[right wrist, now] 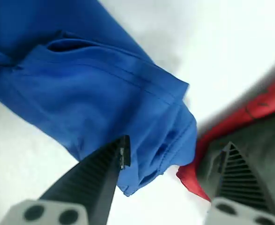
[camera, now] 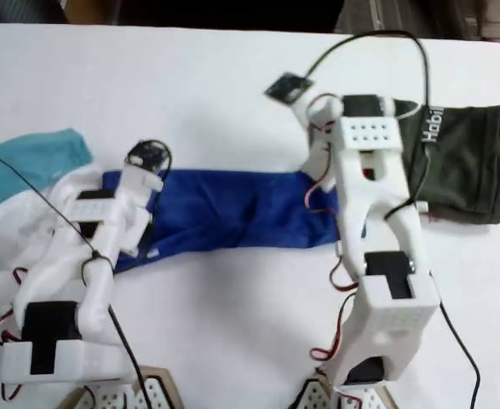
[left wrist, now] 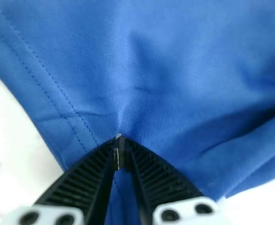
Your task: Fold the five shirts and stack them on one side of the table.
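Cloth is pinched tight in my left claw [left wrist: 119, 146]: the jaws are clenched on a fold of the blue shirt [camera: 232, 209], just inside its stitched hem. My right claw [right wrist: 176, 149] is released, jaws spread wide. One finger sits over the bunched end of the same shirt and the other above the folded pile beside it.

The shirt lies stretched into a long band across the bench [camera: 190, 85] between the two arms, creased through the middle. Beyond its right end sits a folded dark green shirt [camera: 467, 162] with a red shirt [right wrist: 249, 112] under it, which I take as the start of the stack. Past the left arm, a white shirt [camera: 11, 239] and a teal shirt [camera: 28, 158] lie loose, touching each other.

I judge the step in hand to be folding the blue one. To do it well, I would close the right claw on both layers at the hem, not only the top one, and keep the outer finger off the red edge. Then I would lift both ends level and hold the cloth taut, so the crease falls straight.
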Controlling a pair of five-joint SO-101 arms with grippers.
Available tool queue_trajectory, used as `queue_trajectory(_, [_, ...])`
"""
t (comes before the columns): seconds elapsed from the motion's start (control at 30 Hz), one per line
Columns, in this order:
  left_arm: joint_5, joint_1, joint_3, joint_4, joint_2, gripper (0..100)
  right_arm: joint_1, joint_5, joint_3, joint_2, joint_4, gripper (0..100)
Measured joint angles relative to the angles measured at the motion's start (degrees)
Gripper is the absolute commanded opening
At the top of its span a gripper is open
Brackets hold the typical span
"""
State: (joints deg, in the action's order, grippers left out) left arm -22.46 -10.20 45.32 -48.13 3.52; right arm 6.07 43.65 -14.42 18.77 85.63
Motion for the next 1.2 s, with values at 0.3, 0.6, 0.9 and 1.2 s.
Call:
queue_trajectory(0.3, [0.0, 0.0, 0.0, 0.1, 0.0, 2, -3.0, -0.6, -0.2, 11.3, -7.1, 15.5])
queue_trajectory(0.6, [0.0, 0.0, 0.0, 0.1, 0.0, 2, -8.6, -0.8, -6.5, 15.3, -7.5, 15.5])
queue_trajectory(0.9, [-0.1, 0.0, 0.0, 0.1, 0.0, 2, -2.5, -4.1, -9.9, 8.3, 2.5, 15.2])
queue_trajectory(1.2, [-0.1, 0.0, 0.0, 0.1, 0.0, 2, 12.5, -10.5, -9.9, 6.1, 6.5, 5.0])
